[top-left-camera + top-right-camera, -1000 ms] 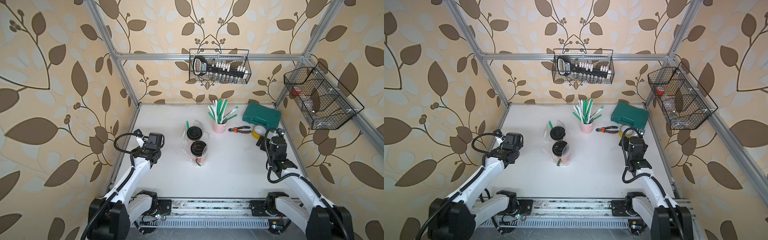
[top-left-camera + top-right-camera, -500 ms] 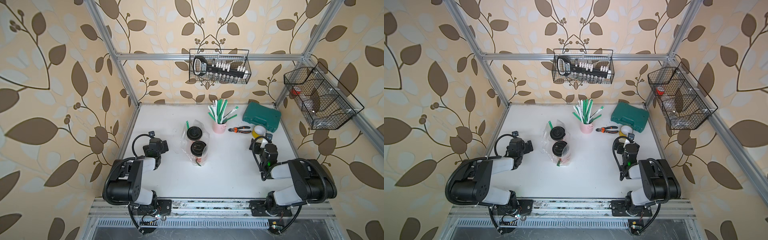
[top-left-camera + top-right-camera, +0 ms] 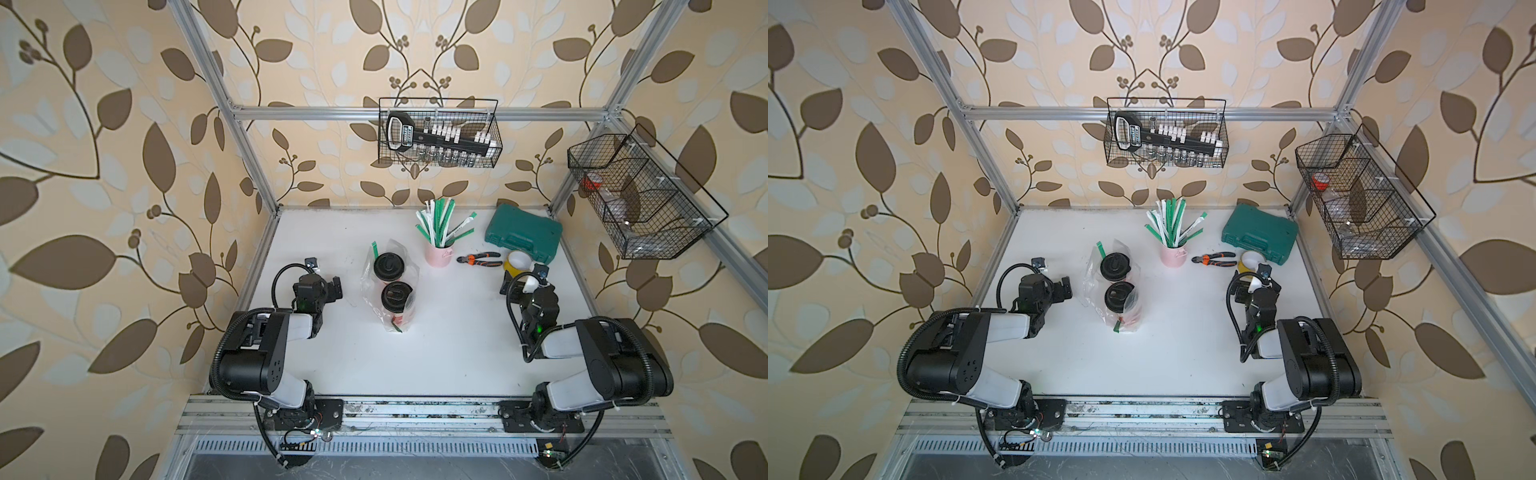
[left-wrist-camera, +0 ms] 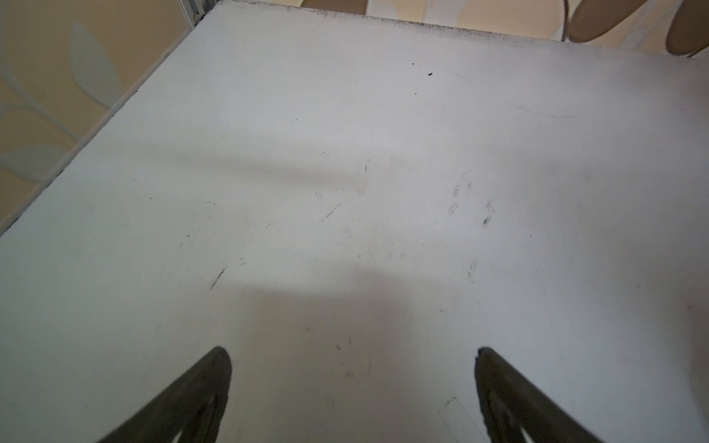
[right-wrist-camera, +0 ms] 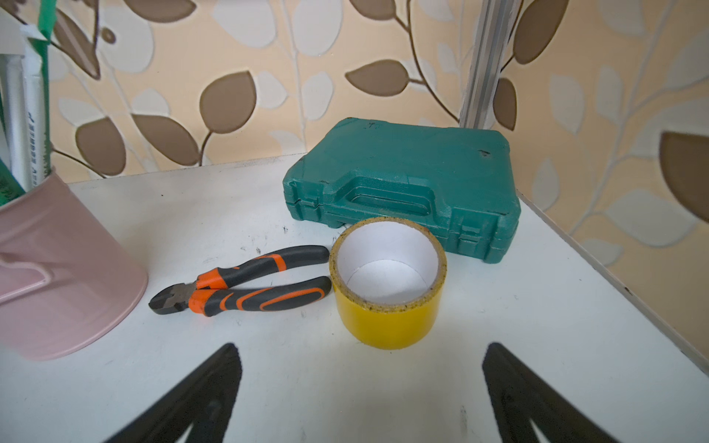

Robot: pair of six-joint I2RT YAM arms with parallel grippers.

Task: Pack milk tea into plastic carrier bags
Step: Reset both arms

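Observation:
Two milk tea cups, red with black domed lids (image 3: 388, 266) (image 3: 397, 296), stand close together mid-table inside the clear, crinkly plastic carrier bag (image 3: 370, 286), seen in both top views (image 3: 1115, 266) (image 3: 1119, 296). Green straws poke from the bag. My left gripper (image 3: 332, 287) (image 4: 351, 351) is open over bare table, a short way left of the bag and apart from it. My right gripper (image 3: 515, 286) (image 5: 361, 346) is open and empty, far right of the cups, just short of a yellow tape roll (image 5: 387, 284). Neither wrist view shows the cups or bag.
A pink cup of green-white straws (image 3: 439, 255), orange-black pliers (image 3: 478, 258), the tape roll (image 3: 517, 262) and a green hard case (image 3: 523, 235) sit at the back right. Wire baskets hang on the back wall (image 3: 438, 137) and right frame (image 3: 640, 199).
Both arms have folded back toward their bases since a second ago, drawing the grippers lower and a little inward. Cups and bag have not moved; both grippers stayed open.

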